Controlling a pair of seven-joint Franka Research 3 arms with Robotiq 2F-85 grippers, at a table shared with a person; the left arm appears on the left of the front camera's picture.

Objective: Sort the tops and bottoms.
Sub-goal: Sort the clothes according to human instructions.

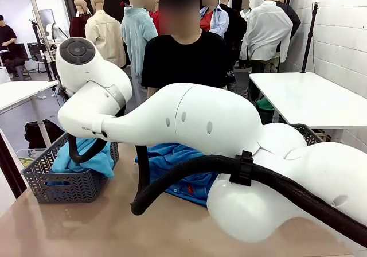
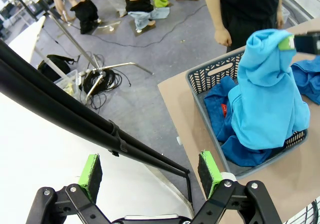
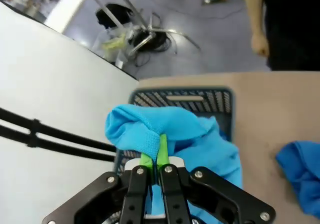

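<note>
My right gripper (image 3: 156, 149) is shut on a fold of a turquoise top (image 3: 150, 126) and holds it over the grey basket (image 3: 200, 100). In the left wrist view the same top (image 2: 265, 99) hangs from the right gripper (image 2: 286, 43), draped over darker blue garments (image 2: 220, 109) in the basket (image 2: 200, 91); one of them has a red tag. My left gripper (image 2: 150, 171) is open, off the table's side, with nothing between its green pads. In the front view the basket (image 1: 63, 182) stands at the table's left with turquoise cloth (image 1: 92, 159) in it. A pile of blue garments (image 1: 178, 159) lies mid-table.
My right arm (image 1: 200, 119) stretches across the table from right to left, its black hose looping over the pile. A person in a black shirt (image 1: 183, 56) stands at the far side, one hand (image 3: 259, 44) hanging by the edge. Another white table (image 1: 309, 96) is at the back right.
</note>
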